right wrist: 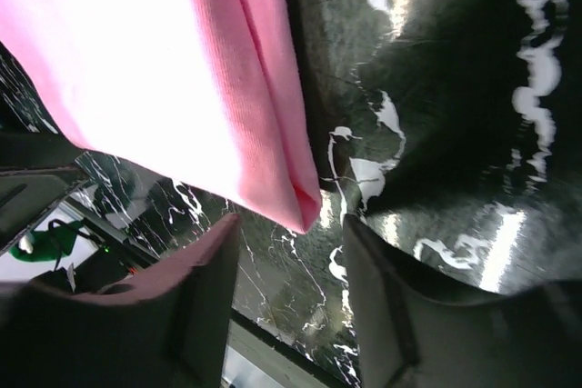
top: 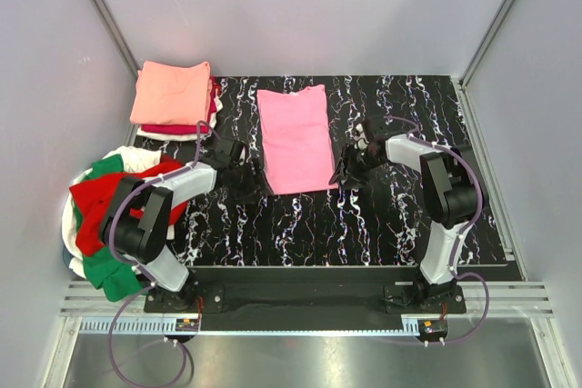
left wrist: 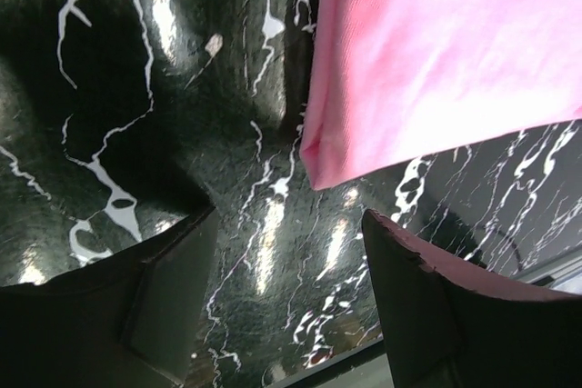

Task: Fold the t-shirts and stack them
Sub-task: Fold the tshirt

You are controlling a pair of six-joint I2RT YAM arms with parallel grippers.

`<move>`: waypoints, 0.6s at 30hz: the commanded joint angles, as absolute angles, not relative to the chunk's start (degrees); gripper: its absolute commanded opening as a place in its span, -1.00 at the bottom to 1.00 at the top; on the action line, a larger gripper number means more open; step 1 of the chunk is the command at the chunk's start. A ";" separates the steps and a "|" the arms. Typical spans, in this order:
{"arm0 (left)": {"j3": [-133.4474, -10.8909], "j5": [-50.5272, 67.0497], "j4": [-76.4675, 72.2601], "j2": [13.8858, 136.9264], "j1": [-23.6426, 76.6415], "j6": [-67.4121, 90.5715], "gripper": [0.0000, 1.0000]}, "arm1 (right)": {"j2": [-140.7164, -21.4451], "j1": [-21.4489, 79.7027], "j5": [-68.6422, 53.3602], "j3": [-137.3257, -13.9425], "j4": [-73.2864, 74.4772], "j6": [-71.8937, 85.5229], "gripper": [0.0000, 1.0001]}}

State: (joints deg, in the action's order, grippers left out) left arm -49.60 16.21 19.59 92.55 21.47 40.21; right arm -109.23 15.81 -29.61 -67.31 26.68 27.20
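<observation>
The pink t-shirt (top: 294,138) lies flat in the middle of the black table (top: 400,215). Its sides are tucked in, so it looks like a long, smooth strip with straight edges. The cloth is soft and thin, with a doubled edge at each side.

The left fingers (top: 247,181) sit just beside the near left corner of the shirt. The right fingers (top: 344,174) sit just beside the near right corner. Both pairs are apart and hold nothing. The left pair is spread wider than the right pair. In both wrist views a shirt corner lies just past the tips, not between them.

I think the job now is the next fold, near end over far end. For that, each pair of fingers must slip around its corner and pinch all the layers. Then both must lift together and carry the edge up the shirt evenly.

A neat stack (top: 171,93) with a salmon-orange t-shirt on top waits at the far left. A loose heap of red (top: 100,202), green (top: 114,274) and white shirts lies at the left.
</observation>
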 commanded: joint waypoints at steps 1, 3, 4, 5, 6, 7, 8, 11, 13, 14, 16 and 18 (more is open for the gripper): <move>-47.90 16.43 14.77 91.84 21.62 41.75 0.42 | -111.18 17.75 -30.06 -69.17 25.40 27.42 0.05; -47.55 16.61 14.33 92.37 21.62 42.54 0.42 | -111.79 18.10 -29.71 -69.17 25.22 27.60 0.01; -47.46 16.70 14.07 92.63 21.62 42.71 0.42 | -111.97 18.19 -29.45 -69.08 25.14 27.86 -0.07; -47.29 16.70 13.89 92.90 21.62 42.98 0.42 | -111.80 18.19 -29.10 -68.91 24.79 27.86 -0.10; -47.02 16.53 13.80 92.90 21.62 43.15 0.42 | -111.80 18.19 -29.00 -68.99 24.87 27.86 -0.12; -46.93 16.44 13.36 93.07 21.62 43.24 0.41 | -112.23 18.19 -28.92 -69.34 24.96 27.95 -0.14; -46.85 16.61 13.19 93.34 21.62 43.33 0.40 | -112.41 18.19 -28.92 -69.61 25.22 27.78 -0.18; -46.93 16.26 13.10 93.52 21.88 43.33 0.37 | -113.11 18.19 -28.74 -70.40 25.40 27.69 -0.22; -47.19 15.56 13.01 93.69 22.06 43.59 0.34 | -113.38 18.19 -28.83 -70.84 25.57 27.69 -0.29; -47.37 15.47 13.01 94.04 22.23 43.77 0.29 | -113.55 18.28 -28.74 -70.93 25.49 27.77 -0.32; -47.90 15.03 12.75 94.48 22.50 44.12 0.27 | -113.64 18.28 -28.74 -71.19 25.49 27.77 -0.34; -48.08 14.94 11.96 95.18 22.59 44.65 0.26 | -113.82 18.19 -28.74 -71.28 25.49 27.77 -0.37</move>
